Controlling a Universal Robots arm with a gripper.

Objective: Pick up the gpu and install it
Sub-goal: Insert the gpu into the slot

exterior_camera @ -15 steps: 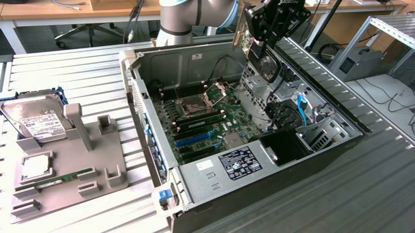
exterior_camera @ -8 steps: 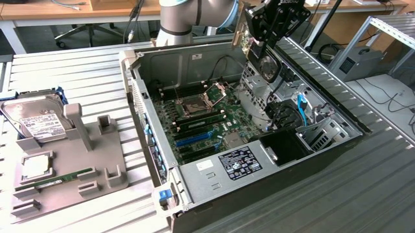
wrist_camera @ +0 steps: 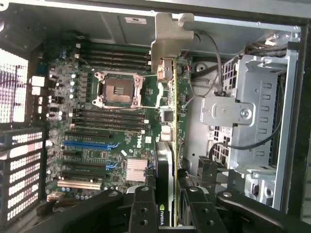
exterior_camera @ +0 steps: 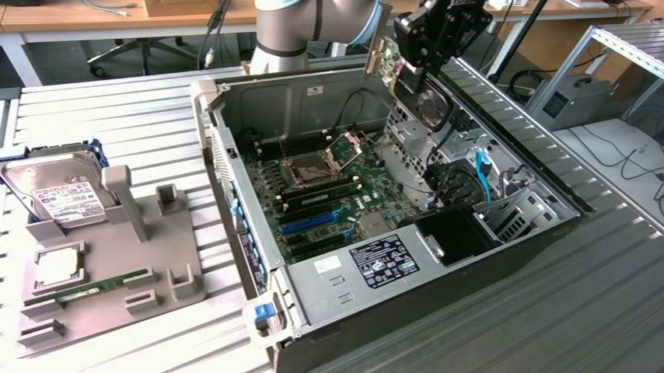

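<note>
The gpu (exterior_camera: pixel 430 102) hangs above the open computer case (exterior_camera: pixel 311 268), over its far side near the drive cage. Its dark face with a round fan and its green board edge show in the exterior view. My gripper (exterior_camera: pixel 431 35) is shut on the card from above. In the wrist view the gpu (wrist_camera: pixel 167 126) appears edge-on, with its silver end bracket (wrist_camera: pixel 167 36) at the far end and my gripper (wrist_camera: pixel 170 213) clamped on both of its faces. The card floats above the motherboard (wrist_camera: pixel 97 126), apart from the blue expansion slots (wrist_camera: pixel 90 144).
A grey parts tray (exterior_camera: pixel 114 256) at the exterior view's left holds a silver hard drive (exterior_camera: pixel 62 190), a green RAM stick (exterior_camera: pixel 89 286) and a square chip (exterior_camera: pixel 61 264). Inside the case are the CPU socket (wrist_camera: pixel 119 90), the metal drive cage (wrist_camera: pixel 252 121) and loose cables (wrist_camera: pixel 216 63).
</note>
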